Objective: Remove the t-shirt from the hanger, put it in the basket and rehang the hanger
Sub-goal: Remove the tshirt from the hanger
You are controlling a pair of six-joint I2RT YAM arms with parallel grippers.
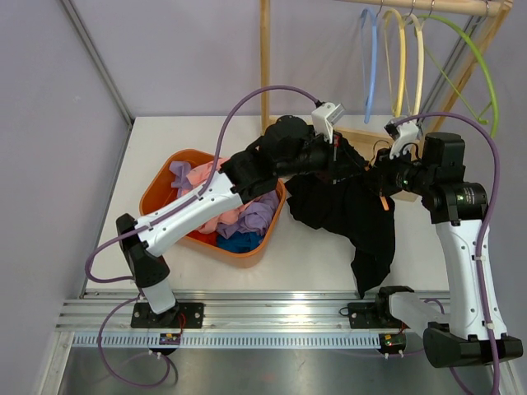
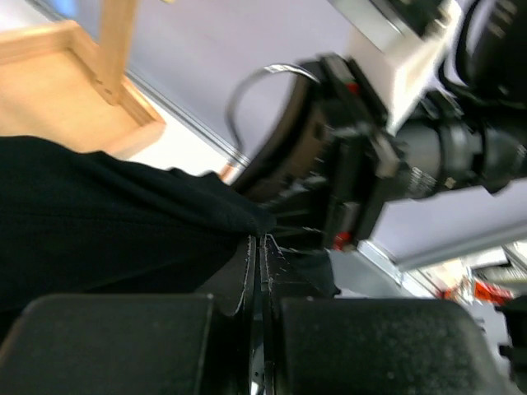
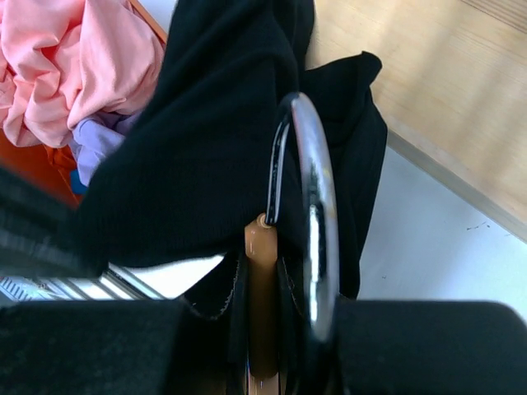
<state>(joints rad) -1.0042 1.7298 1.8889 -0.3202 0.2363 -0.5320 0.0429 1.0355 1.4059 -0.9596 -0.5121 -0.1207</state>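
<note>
The black shirt (image 1: 342, 210) is hanging above the table (image 1: 165, 132), right of middle. It is bunching up between the two grippers, and its lower end is drooping toward the near edge. It is draping over the hanger (image 3: 261, 280), whose brown neck and metal hook (image 3: 319, 206) are poking out of the cloth in the right wrist view. The right gripper (image 1: 380, 177) is coming in from the right. Its fingers are clamping on the hanger's neck, with black cloth crowding both sides of it. The left gripper (image 1: 342, 156) is reaching across from the left and sitting just beside the right one. In its own wrist view the fingers (image 2: 123, 346) are pressing together, with a fold of the shirt pinched between them. Left of the shirt, an orange basket (image 1: 239, 255) is sitting on the table and holding pink, purple and blue clothes (image 1: 247, 218). The left arm is passing over it. At the far side a wooden rack (image 1: 264, 58) is standing on a wooden base (image 1: 362, 136), and coloured hangers (image 1: 421, 70) are hanging from its rail at the far right.
</note>
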